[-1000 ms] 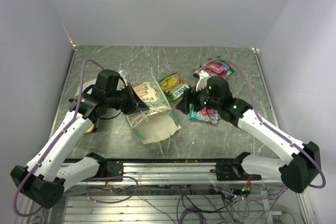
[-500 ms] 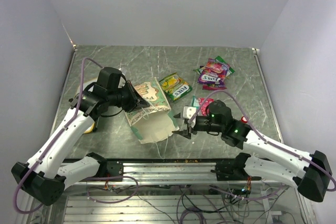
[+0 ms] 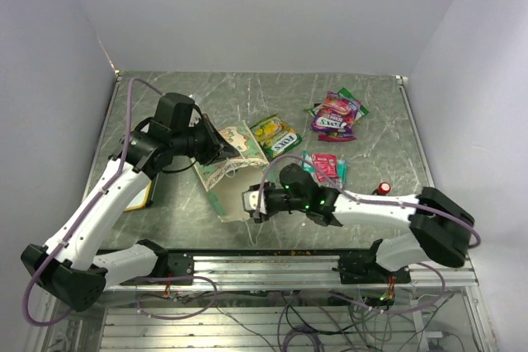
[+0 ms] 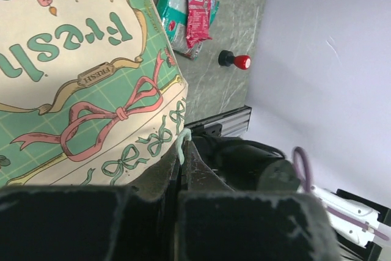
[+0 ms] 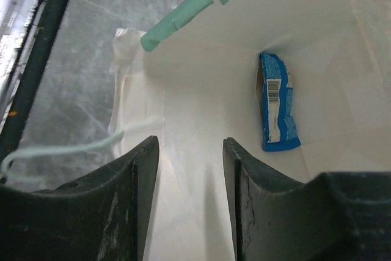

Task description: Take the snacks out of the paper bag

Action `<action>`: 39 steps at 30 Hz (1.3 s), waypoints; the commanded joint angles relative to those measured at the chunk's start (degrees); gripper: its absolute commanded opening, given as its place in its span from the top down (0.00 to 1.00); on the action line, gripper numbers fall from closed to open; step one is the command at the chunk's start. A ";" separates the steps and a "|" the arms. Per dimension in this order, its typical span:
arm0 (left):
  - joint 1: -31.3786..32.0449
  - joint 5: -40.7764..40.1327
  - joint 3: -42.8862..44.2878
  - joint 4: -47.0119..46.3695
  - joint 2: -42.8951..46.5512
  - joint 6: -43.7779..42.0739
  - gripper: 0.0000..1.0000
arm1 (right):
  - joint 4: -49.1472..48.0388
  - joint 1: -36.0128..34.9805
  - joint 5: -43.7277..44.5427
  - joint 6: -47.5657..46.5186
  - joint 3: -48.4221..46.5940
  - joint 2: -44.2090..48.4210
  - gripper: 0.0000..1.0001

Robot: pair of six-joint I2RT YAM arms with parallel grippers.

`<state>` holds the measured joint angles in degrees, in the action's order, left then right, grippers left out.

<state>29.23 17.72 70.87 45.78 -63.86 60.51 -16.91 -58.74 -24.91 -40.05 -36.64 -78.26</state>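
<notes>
Half-open right hand, empty, faces blue packet (left hand pinches paper bag).

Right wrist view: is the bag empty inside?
No, a blue packet lies against the inner wall of the bag.

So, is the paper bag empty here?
Not empty. The right wrist view looks into the paper bag, and a blue packet lies inside it.
</notes>
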 commanded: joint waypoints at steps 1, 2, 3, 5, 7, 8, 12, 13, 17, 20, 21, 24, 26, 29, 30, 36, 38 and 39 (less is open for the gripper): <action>0.80 1.33 3.42 1.33 -0.90 -2.35 0.93 | -15.07 -1.95 8.84 2.07 -1.98 -7.27 0.54; 0.89 1.80 3.67 0.94 -0.98 -2.70 0.93 | -17.92 -2.14 10.62 3.43 -2.02 -9.11 0.54; 0.89 2.31 4.12 0.88 -1.15 -3.07 0.93 | -20.00 -2.41 12.48 3.52 -2.08 -11.41 0.54; 1.00 3.17 5.07 1.35 -1.78 -4.40 0.93 | -22.98 -2.96 16.84 3.74 -2.91 -14.83 0.56; 0.98 4.38 6.19 2.20 -2.62 -6.38 0.93 | -27.30 -2.97 20.31 4.82 -3.00 -18.11 0.61; 1.00 4.87 6.92 2.76 -3.08 -7.43 0.93 | -29.50 -2.96 21.93 4.39 -2.60 -19.58 0.65; 0.98 7.06 10.40 5.85 -5.56 -13.01 0.93 | -32.80 -3.02 25.48 2.93 -2.57 -23.95 0.73; 0.99 7.77 11.22 6.50 -6.17 -14.36 0.93 | -32.87 -2.99 25.55 2.68 -2.93 -24.65 0.73; 1.03 9.67 14.37 9.50 -8.98 -20.38 0.93 | -37.79 -2.98 28.86 2.69 -3.69 -29.05 0.72; 1.05 9.59 15.73 10.92 -10.66 -23.16 0.93 | -40.32 -2.92 31.69 0.89 -4.96 -32.75 0.73; 1.06 10.31 16.23 11.31 -11.14 -23.85 0.93 | -41.96 -2.83 32.46 1.18 -5.09 -33.66 0.73; 1.09 11.35 18.07 13.19 -12.40 -26.14 0.93 | -45.69 -2.36 34.63 2.08 -5.46 -35.80 0.72; 1.08 11.70 19.26 14.51 -13.25 -27.30 0.93 | -47.93 -2.24 35.57 2.37 -5.88 -36.88 0.71; 1.11 12.72 20.53 15.09 -14.36 -28.04 0.93 | -51.03 -1.65 34.74 3.11 -6.22 -37.23 0.66; 1.09 13.08 20.75 15.12 -14.63 -28.26 0.93 | -50.73 -1.50 33.80 3.20 -6.44 -37.23 0.64; 1.09 14.47 20.10 14.16 -14.51 -28.23 0.93 | -49.62 -1.11 27.47 2.18 -6.24 -35.72 0.56; 1.10 14.71 19.63 13.66 -14.58 -27.87 0.93 | -48.90 -1.16 26.12 2.68 -5.71 -34.59 0.55; 1.09 14.67 19.39 13.64 -14.70 -27.71 0.93 | -48.48 -1.20 25.63 3.89 -5.32 -33.75 0.55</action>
<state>29.85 30.06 89.93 59.88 -78.56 33.34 -63.96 -60.05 4.43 -37.74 -42.46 -114.89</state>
